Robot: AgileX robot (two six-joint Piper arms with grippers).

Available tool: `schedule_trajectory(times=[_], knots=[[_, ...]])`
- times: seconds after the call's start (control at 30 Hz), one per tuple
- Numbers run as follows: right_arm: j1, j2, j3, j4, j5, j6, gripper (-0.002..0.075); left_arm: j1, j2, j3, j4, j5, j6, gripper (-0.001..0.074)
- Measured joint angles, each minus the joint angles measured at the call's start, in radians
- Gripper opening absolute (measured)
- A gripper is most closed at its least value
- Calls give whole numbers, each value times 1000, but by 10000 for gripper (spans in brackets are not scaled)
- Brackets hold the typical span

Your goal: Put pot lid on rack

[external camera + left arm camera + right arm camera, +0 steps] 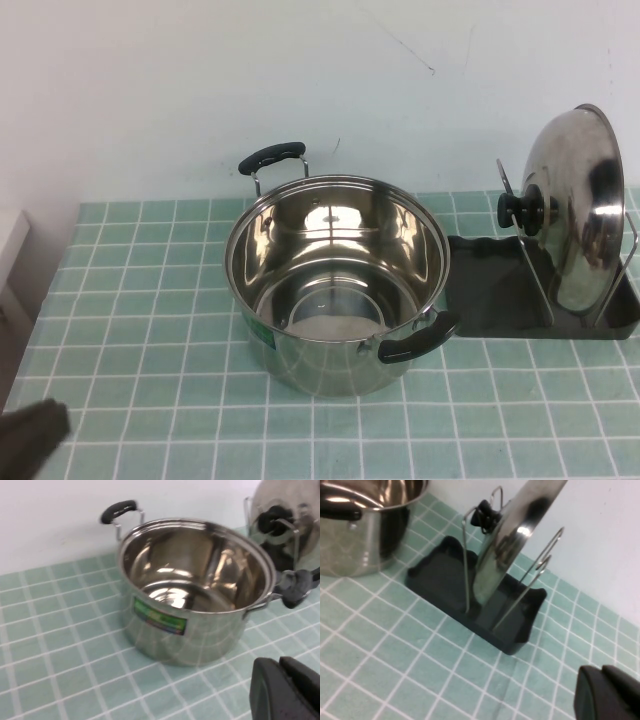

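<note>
The shiny steel pot lid with its black knob stands on edge between the wire loops of the dark grey rack at the right of the table. It also shows in the right wrist view, resting in the rack tray, and in the left wrist view. My left gripper is raised at the table's front left, shut and empty, well away from the lid. My right gripper is shut and empty, off the rack's near side, out of the high view.
A large steel pot with two black handles stands open in the middle of the green tiled table, just left of the rack. A white wall runs along the back. A white object sits at the far left edge.
</note>
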Motion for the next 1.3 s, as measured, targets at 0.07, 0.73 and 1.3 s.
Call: schedule_trajectory(times=[0.07, 0.73, 1.3], knots=[[0, -90, 66, 26, -10, 0, 1, 0, -38, 89, 0, -112, -2, -2], [0, -302, 168, 75, 31, 0, 0, 0, -73, 356, 3, -589, -7, -2], [0, -302, 168, 78, 35, 0, 0, 154, -161, 366, -108, -485, 112, -2]])
